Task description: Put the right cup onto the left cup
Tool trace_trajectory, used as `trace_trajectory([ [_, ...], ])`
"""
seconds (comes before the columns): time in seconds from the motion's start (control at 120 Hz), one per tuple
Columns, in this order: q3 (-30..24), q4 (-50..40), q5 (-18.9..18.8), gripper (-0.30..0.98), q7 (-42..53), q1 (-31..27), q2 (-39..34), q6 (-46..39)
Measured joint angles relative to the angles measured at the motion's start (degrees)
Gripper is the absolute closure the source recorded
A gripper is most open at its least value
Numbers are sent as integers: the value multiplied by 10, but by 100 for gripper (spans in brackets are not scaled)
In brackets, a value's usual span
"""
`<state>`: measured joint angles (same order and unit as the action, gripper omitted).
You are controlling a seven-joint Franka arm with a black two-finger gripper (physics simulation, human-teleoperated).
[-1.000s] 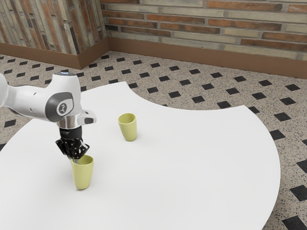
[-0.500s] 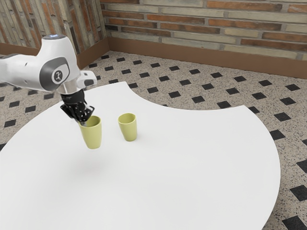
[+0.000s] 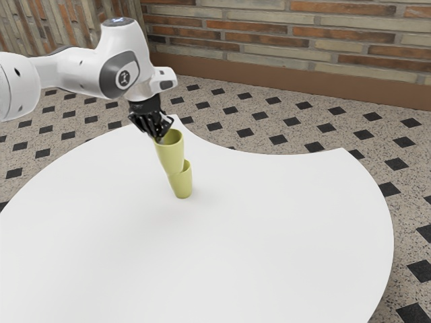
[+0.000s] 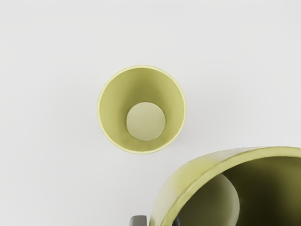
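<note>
A white robot arm [image 3: 74,70] holds the left cup [image 3: 170,156] aloft over a round-edged white table [image 3: 269,235], its black claw [image 3: 160,138] closed on the cup's wall near the rim, one finger inside and one outside, with just the wall's thickness between them. The yellow-green cup hangs upright, mouth up, clear of the table.

The right cup [image 3: 182,186], of matching color, stands upright on the table. In the exterior view the raised cup's base overlaps the standing cup's rim; in the wrist view the standing cup's mouth is open and uncovered, its round bottom in plain sight, with the held cup higher and off to one side. Behind the table are a brick wall [image 3: 269,33] and a speckled floor [image 3: 350,134] patterned with black diamonds.
</note>
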<state>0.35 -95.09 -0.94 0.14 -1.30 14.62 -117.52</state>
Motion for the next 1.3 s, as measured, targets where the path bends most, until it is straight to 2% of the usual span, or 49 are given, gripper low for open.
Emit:
trace_trajectory([
  [0.608,6,148,-1,78,28,-23,126,28],
  [1.3,4,190,2,78,51,-27,179,31],
])
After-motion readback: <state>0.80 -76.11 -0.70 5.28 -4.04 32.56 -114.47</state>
